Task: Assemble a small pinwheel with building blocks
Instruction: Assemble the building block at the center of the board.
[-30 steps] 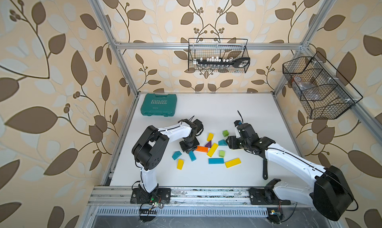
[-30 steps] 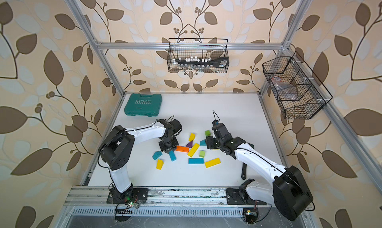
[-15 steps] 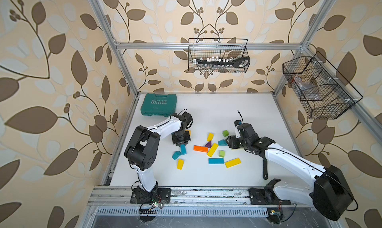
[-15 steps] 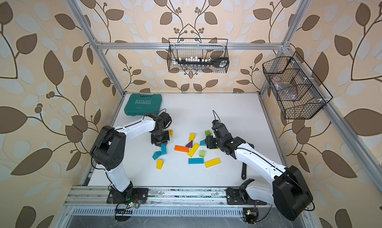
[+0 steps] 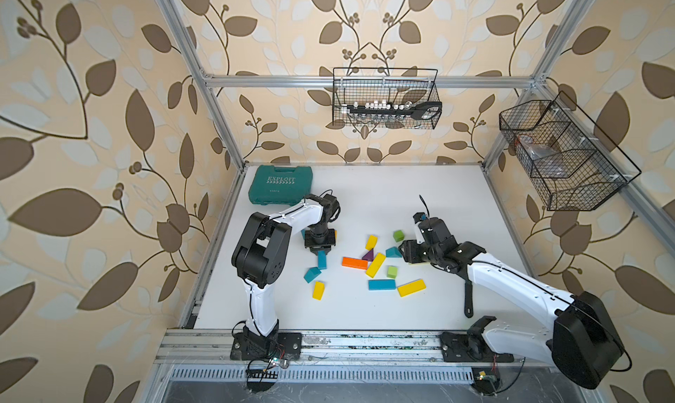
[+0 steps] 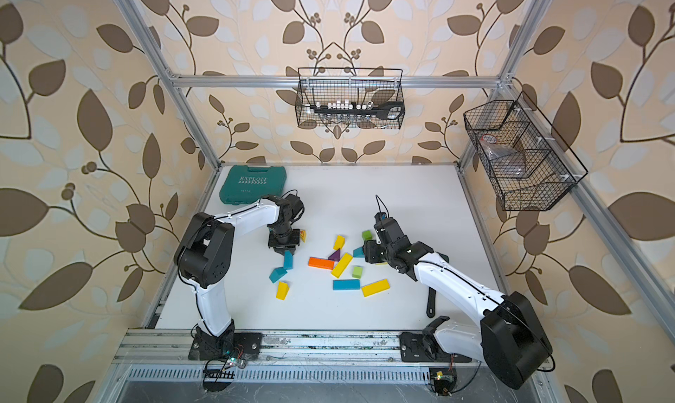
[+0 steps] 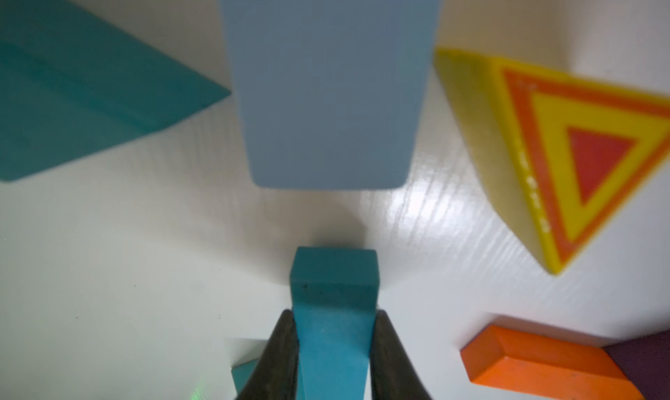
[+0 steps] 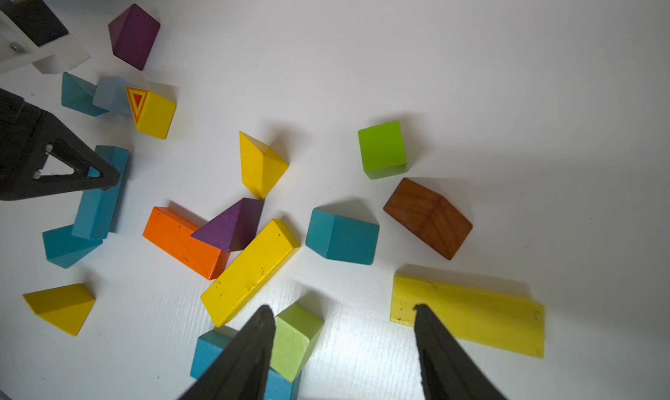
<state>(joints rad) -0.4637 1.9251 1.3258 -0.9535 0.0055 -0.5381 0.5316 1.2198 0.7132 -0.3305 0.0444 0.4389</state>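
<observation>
Step, likely: placing a block | left gripper (image 7: pixel 334 312) clamped on teal bar (image 7: pixel 334 271), lower centre | right gripper (image 8: pixel 341 306) half-open, empty | next: probably set bar by pale blue block (image 7: pixel 326 90)

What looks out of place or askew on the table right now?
Nothing spilled or broken. One stray: a dark-handled tool lies on the table under the right arm, not a block. The blocks lie loosely scattered; the left gripper has its jaws shut on a teal bar.
</observation>
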